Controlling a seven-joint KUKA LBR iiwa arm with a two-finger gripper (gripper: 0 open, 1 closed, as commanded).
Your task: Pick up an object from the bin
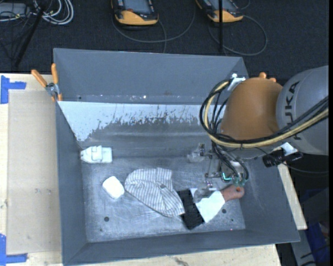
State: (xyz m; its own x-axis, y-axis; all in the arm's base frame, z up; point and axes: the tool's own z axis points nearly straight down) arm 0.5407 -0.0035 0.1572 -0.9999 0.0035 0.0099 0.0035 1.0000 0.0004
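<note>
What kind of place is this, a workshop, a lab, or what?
Probably a robotics lab's bin-picking station: a KUKA arm reaches into a grey metal bin holding loose things like a striped cloth, and cables lie on the dark floor behind it.

Dark, perhaps carpeted floor [89, 35], loose cables [56, 5], two orange-black devices [134, 9]

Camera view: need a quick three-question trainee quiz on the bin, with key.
1. True or false: the striped cloth lies between the white lump and the black block.
2. Which lies nearest the gripper? A: white box at left. B: pink handle. C: white lump.
3. Fill in: the arm reaches in from the view's ____.
Key: 1 true; 2 B; 3 right.
</note>
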